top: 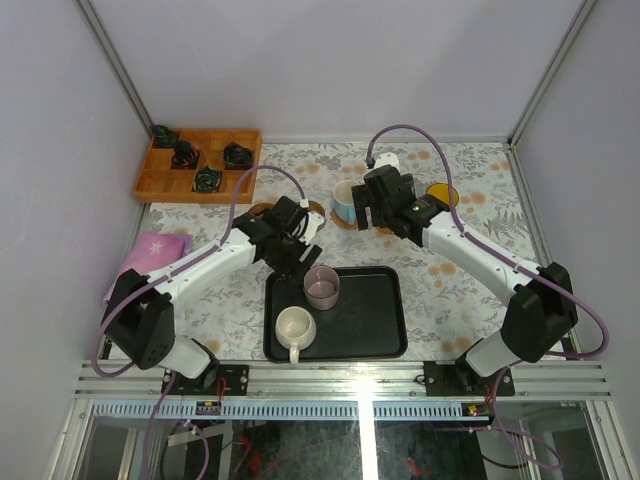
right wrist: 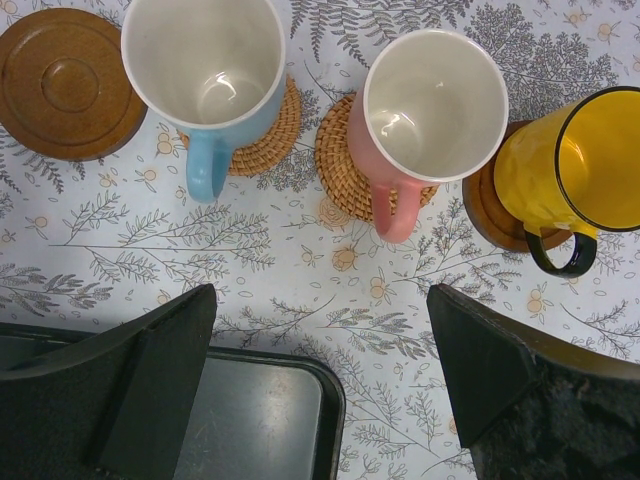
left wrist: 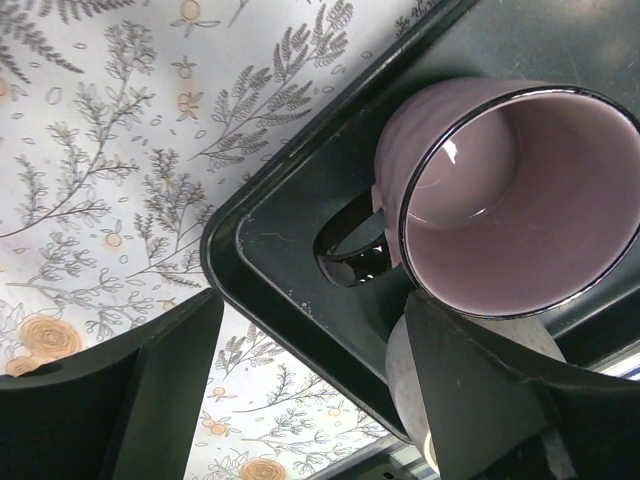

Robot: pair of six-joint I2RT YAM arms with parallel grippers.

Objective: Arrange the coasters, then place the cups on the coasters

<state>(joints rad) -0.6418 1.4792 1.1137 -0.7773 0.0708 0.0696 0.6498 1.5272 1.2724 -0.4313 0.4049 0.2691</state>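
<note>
1. Holding the left gripper [top: 292,248] open above the far left corner of the black tray [top: 385,325], gripping nothing.
2. Finding the mauve cup [left wrist: 510,200] upright in that tray corner in the left wrist view. Sitting beyond the tip of the finger [left wrist: 480,400] on the right of that view, not between the two fingers, with its dark handle pointing toward the tray's rim. Not being able to tell whether cup and finger are touching.
3. Catching a pale sliver of the cream cup [left wrist: 402,385] beside that same finger. From above, seeing it upright in the tray, nearer the arms' bases than the mauve cup, handle pointing toward the bases.
4. Holding the right gripper [right wrist: 320,380] wide open over the flowered tablecloth [right wrist: 300,270] just past the tray's far edge, gripping nothing, its fingers [right wrist: 140,390] framing only cloth and the tray's rim.
5. Facing three upright cups in a row ahead of those fingers, apart from them:
   - the blue cup [right wrist: 205,70] on a woven coaster [right wrist: 268,135];
   - the pink cup [right wrist: 430,110] on a second woven coaster [right wrist: 335,165];
   - the yellow cup [right wrist: 570,165] on a darker wooden coaster [right wrist: 490,215].
6. Noting a bare coaster [right wrist: 65,85] of ringed wood lying just beside the blue cup, and, from above, another brown coaster [top: 260,209] partly hidden behind the left arm.
</note>
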